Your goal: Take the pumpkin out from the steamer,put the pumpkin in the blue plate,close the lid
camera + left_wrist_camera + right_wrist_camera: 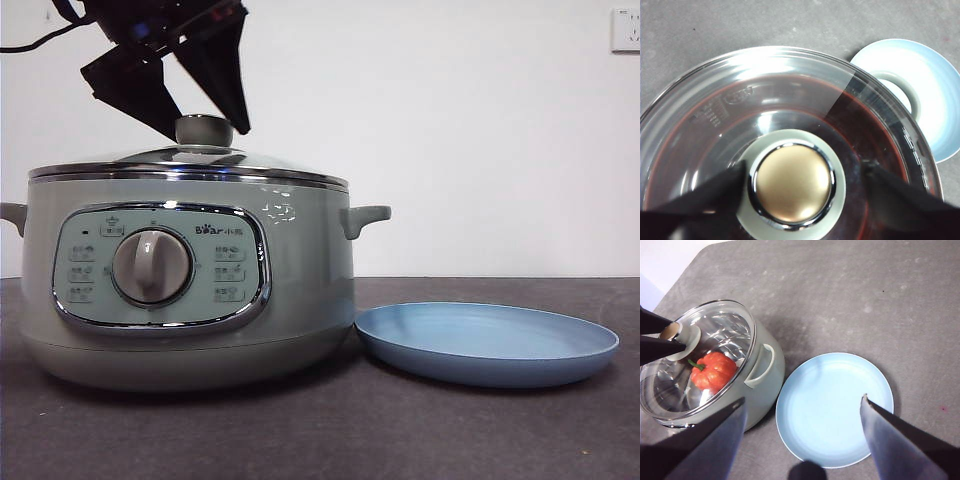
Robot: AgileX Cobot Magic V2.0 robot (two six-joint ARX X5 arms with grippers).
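Steamer (190, 290), lid (190, 160) on, holds pumpkin (713, 371).

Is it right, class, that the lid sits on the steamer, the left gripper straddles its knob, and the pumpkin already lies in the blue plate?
Not quite. The pumpkin is not in the blue plate, which is bare; it lies inside the steamer under the glass lid, as the right wrist view shows. The left gripper does straddle the knob.

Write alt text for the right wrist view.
Seen from above, the steamer sits with its lid on and the pumpkin visible through the glass. The left gripper straddles the lid's knob; the empty blue plate lies beside the steamer.
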